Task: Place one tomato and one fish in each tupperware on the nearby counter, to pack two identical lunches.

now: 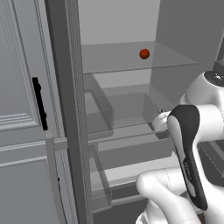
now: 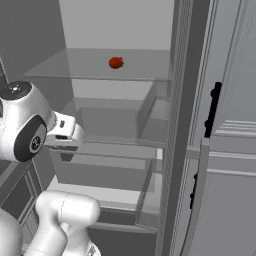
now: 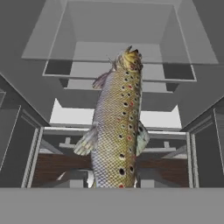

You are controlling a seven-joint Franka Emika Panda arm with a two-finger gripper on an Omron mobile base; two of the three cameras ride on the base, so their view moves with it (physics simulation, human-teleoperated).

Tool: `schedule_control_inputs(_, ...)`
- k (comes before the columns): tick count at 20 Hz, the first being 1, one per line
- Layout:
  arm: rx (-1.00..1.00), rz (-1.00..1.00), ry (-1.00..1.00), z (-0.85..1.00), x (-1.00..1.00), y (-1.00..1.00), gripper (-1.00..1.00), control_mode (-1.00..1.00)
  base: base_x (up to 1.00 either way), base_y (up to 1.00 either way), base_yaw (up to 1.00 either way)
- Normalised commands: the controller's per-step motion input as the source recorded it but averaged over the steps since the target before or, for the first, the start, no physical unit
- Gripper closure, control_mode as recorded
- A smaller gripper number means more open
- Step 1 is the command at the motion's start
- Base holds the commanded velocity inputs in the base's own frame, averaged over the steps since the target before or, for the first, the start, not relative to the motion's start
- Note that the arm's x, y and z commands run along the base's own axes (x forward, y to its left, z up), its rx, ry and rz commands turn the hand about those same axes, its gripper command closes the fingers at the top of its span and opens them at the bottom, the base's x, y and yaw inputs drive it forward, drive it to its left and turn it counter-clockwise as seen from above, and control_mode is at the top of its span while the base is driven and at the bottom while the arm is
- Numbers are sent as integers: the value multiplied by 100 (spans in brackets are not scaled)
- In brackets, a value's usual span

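A speckled brown fish (image 3: 117, 127) hangs in mid-air lengthwise in the hand view, head away from the camera, in front of the open fridge's shelves. My gripper (image 2: 70, 132) is shut on its tail end, and the fingertips show on either side of the fish. A red tomato (image 1: 144, 54) lies alone on the upper glass shelf (image 2: 90, 67), well above and beyond the hand. The tupperware trays and the marble counter are out of view.
The fridge interior has glass shelves and clear drawers (image 1: 127, 109). Its open door with clear bins (image 1: 98, 105) stands close by. A grey panelled cabinet with a black handle (image 1: 39, 103) is beside the door. Brown wood (image 3: 57, 168) shows below the hand.
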Motion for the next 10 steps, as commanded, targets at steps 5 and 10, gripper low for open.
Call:
schedule_control_inputs(5,-9,3,17,-48,-71,-2,100,-100,0,0,0)
schedule_control_inputs(10,0,0,0,0,-9,0,100,-100,0,0,0)
